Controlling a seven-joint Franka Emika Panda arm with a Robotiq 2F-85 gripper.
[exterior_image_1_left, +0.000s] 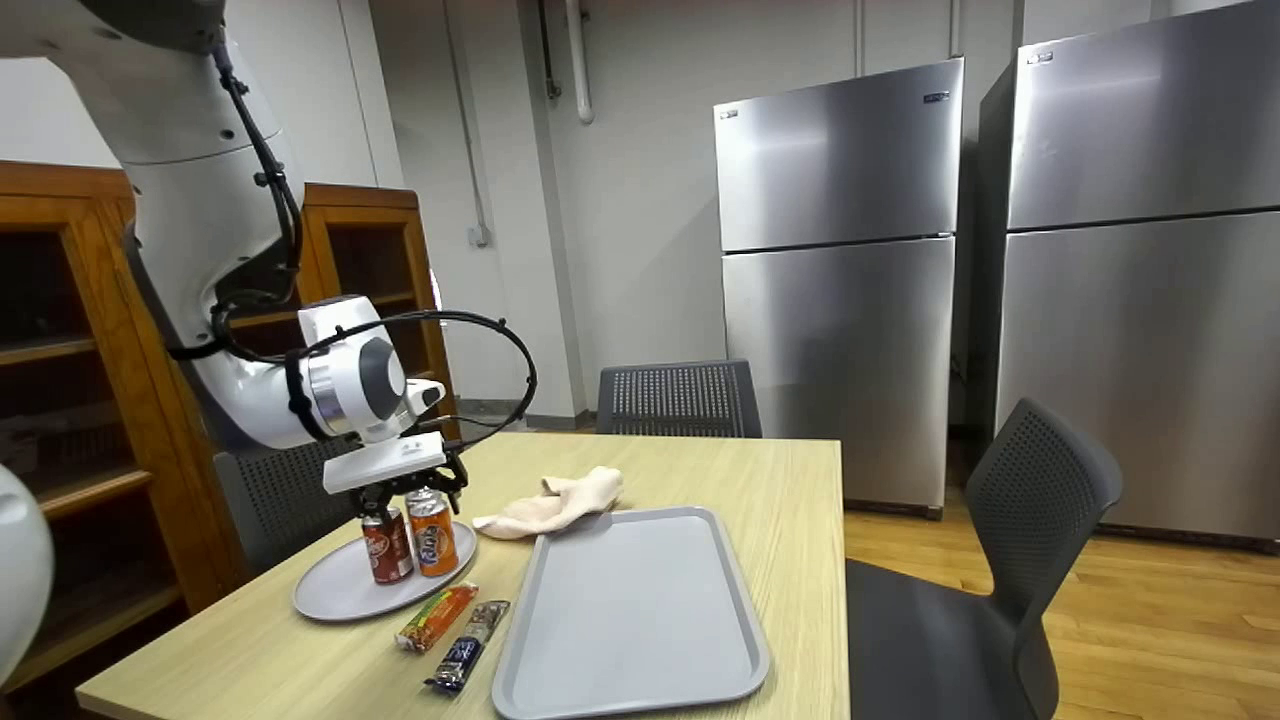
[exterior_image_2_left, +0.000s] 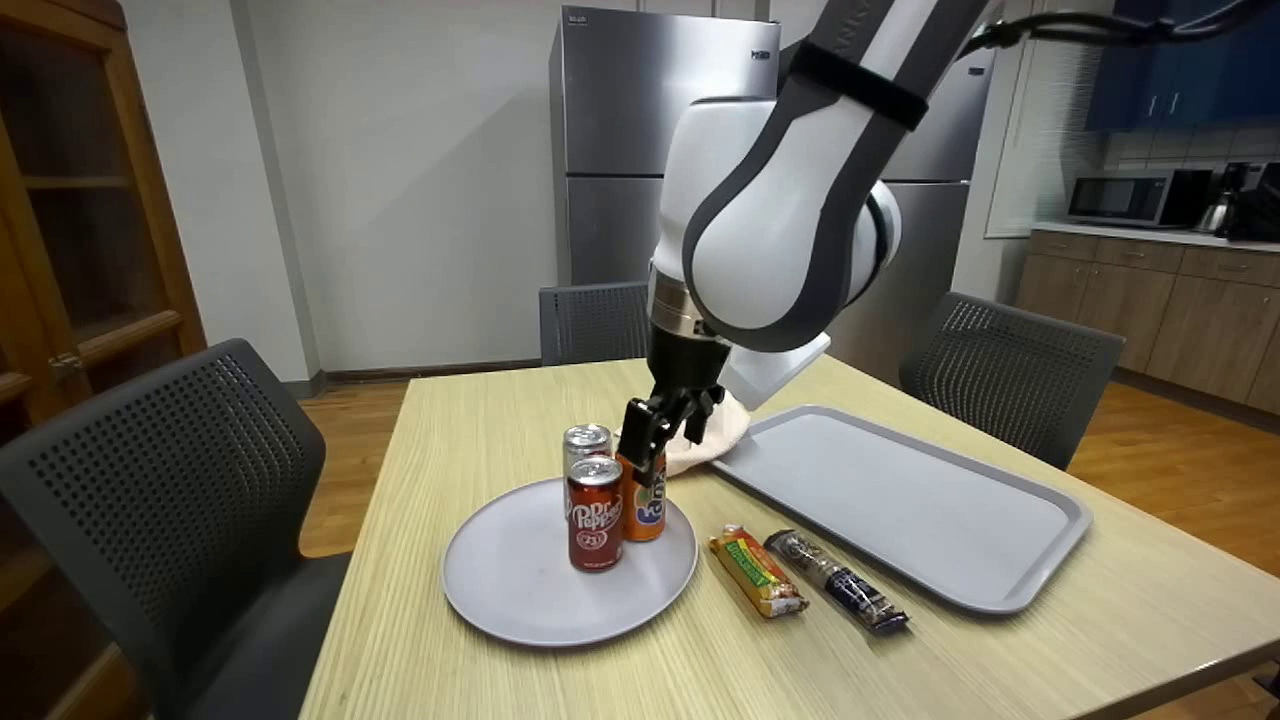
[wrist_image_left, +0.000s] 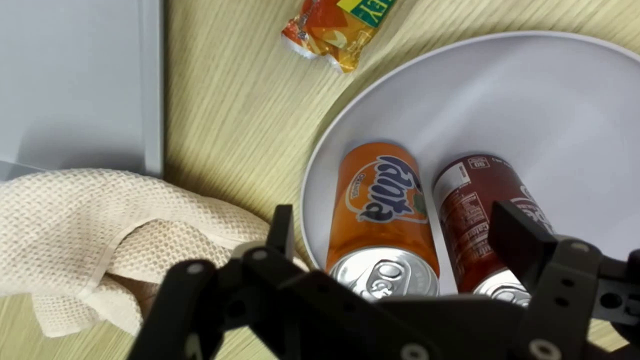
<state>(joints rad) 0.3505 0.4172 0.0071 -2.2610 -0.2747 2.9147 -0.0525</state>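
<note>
Gray tray (exterior_image_1_left: 630, 610), round plate (exterior_image_2_left: 510, 590), cloth (wrist_image_left: 75, 225), and a gripper (wrist_image_left: 392, 220) hanging low
Jaws are spread pretty wide apart, right by the orange Fanta can (wrist_image_left: 382, 200) near the plate's cloth-side edge, with the Dr Pepper can (exterior_image_2_left: 596, 530) just beside it.

Cans (wrist_image_left: 384, 210): glossy metal. Plate (exterior_image_2_left: 515, 575): smooth, matt. Tray (exterior_image_1_left: 630, 610): matt plastic. Cloth (wrist_image_left: 100, 225): rough weave. Wrappers (exterior_image_2_left: 757, 572): shiny, crinkled. Tabletop (exterior_image_2_left: 480, 430): wood-grained.
</note>
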